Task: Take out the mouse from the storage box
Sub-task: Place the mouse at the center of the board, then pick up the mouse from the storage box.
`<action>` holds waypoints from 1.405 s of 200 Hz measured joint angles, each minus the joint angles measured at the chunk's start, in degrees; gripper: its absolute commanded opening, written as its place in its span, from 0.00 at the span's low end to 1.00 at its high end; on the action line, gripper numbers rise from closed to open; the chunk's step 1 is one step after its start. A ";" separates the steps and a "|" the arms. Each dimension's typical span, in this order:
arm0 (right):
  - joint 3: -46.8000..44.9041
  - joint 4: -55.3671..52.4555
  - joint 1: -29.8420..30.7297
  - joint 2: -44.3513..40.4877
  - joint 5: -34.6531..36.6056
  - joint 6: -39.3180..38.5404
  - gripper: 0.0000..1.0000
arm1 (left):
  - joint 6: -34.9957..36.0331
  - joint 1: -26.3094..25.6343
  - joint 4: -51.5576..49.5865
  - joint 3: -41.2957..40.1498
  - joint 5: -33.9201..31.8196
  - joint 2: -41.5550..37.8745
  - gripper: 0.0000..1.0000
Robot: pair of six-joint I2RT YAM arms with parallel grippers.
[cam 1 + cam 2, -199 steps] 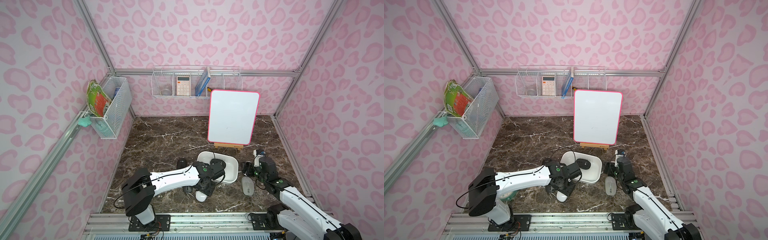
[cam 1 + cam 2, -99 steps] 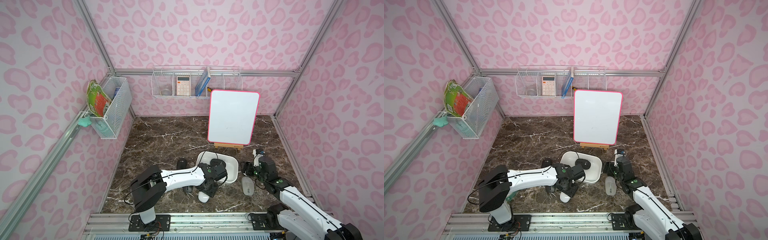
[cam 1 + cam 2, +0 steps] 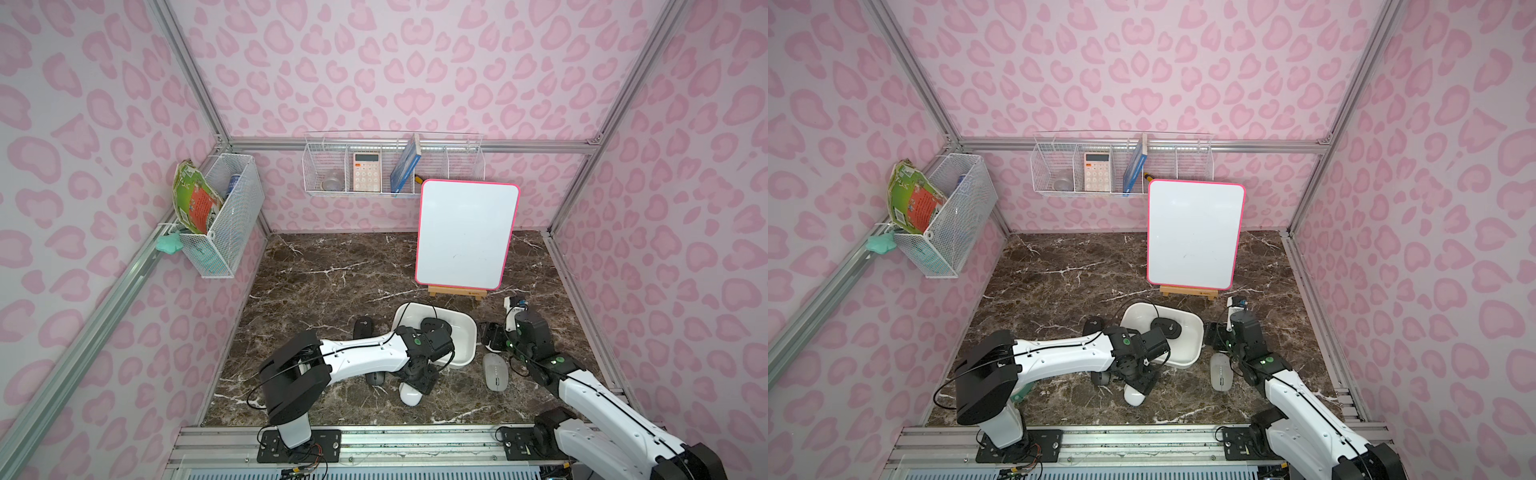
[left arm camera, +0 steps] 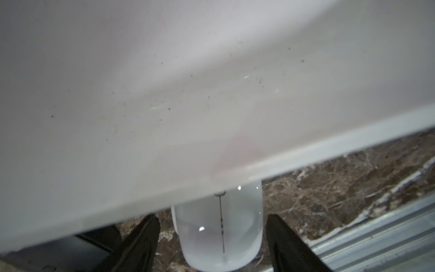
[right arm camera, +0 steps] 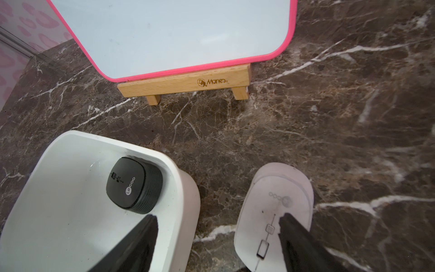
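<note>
The white storage box [image 3: 469, 328] [image 3: 1198, 330] [image 5: 58, 141] stands on the marble near the front. A black mouse [image 3: 435, 323] [image 3: 1167, 326] [image 5: 133, 186] lies inside it. In front of the box a white mouse [image 3: 410, 395] [image 3: 1134, 395] [image 4: 219, 228] rests on the table. My left gripper [image 3: 417, 380] [image 3: 1140, 380] [image 4: 211, 216] is open, a finger on each side of that mouse with gaps showing. My right gripper [image 3: 492, 336] [image 3: 1214, 334] [image 5: 215, 220] is open at the box's right end and holds nothing.
A pale grey mouse [image 3: 496, 371] [image 5: 273, 212] lies right of the box under my right gripper. A black mouse [image 3: 363, 328] and a dark grey mouse [image 3: 376, 377] lie left of the box. A pink-framed whiteboard [image 3: 465, 232] on a wooden stand is behind it. Wire baskets [image 3: 392, 166] hang on the walls.
My left gripper's jaws have spread apart from the white mouse, which now lies free on the table. The right arm has moved slightly.
</note>
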 measured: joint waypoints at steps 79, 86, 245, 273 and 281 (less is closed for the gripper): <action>7.15 -0.79 9.27 7.98 4.07 -2.84 0.84 | -0.17 5.53 5.22 -10.10 -3.21 -19.15 0.87; 7.85 -0.46 10.58 9.20 4.11 -3.43 0.84 | -0.48 6.82 5.92 -11.47 -4.28 -21.44 0.87; 27.61 -8.17 19.65 38.10 0.83 -15.17 0.99 | -3.15 30.47 21.09 -33.29 -8.11 -46.49 0.99; 30.34 -9.03 19.74 41.42 0.90 -15.96 1.00 | -1.70 32.02 23.04 -35.93 -6.80 -48.24 0.99; 30.80 -9.05 19.78 42.23 1.09 -15.98 1.00 | -1.68 32.46 23.58 -36.37 -6.49 -48.83 0.99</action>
